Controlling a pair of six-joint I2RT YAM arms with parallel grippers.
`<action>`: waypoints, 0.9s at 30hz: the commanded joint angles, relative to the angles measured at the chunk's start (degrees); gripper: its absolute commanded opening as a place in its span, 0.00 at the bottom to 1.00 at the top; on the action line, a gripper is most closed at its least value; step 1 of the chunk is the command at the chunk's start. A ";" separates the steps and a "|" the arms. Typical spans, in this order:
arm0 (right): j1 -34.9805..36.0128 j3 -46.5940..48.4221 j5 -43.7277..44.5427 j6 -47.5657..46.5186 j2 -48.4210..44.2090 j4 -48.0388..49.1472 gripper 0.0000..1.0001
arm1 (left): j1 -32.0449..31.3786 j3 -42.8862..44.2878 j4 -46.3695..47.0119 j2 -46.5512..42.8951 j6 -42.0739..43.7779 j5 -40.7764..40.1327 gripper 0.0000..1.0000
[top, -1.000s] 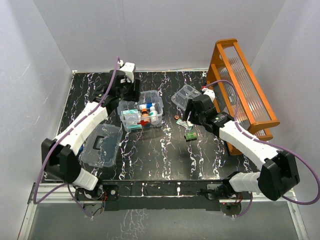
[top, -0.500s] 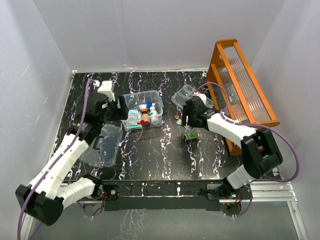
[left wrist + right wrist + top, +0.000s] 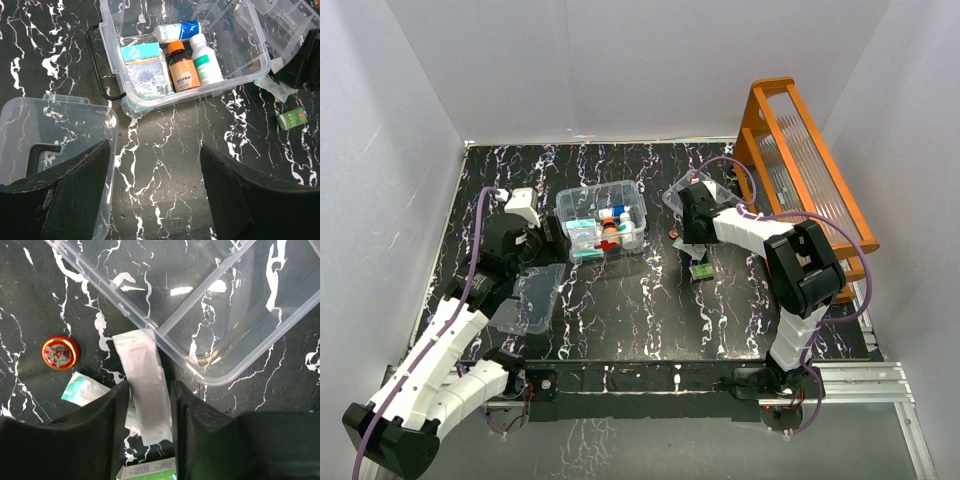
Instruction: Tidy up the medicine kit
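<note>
The left arm is folded back at the near left. The left fingers (image 3: 75, 195) hang spread over the counter (image 3: 160, 205), and one of them hides part of the lid (image 3: 60, 125). Just beyond stands the open box (image 3: 165, 100) with bottles inside. The right arm reaches to the far right, wrist turned down. The right fingers (image 3: 100, 430) are closing on a white packet (image 3: 142, 365) beside the tray (image 3: 215, 305), which is cut off at the frame's edge.

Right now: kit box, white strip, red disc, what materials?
Kit box: clear glossy hard plastic, contents show through. White strip: likely matte paper or film wrapper, flat, slightly wrinkled. Red disc: possibly printed metal tin, shiny; unsure.
</note>
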 commanded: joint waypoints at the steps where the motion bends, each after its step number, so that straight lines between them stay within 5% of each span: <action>1: -0.75 3.86 -0.33 -1.21 1.32 1.04 0.33 | 0.32 -0.62 0.99 -0.73 4.41 -2.71 0.71; 11: -1.41 3.88 -3.72 -3.44 0.67 1.43 0.06 | 0.32 -0.67 5.34 2.74 5.14 -0.73 0.71; 21: -1.86 5.75 -8.30 -6.13 -7.20 3.13 0.04 | 0.32 -1.43 9.03 2.06 6.36 -3.62 0.71; 27: -3.86 9.97 -10.19 -9.58 -4.49 5.19 0.05 | 0.29 -0.15 10.47 3.25 7.23 -5.21 0.72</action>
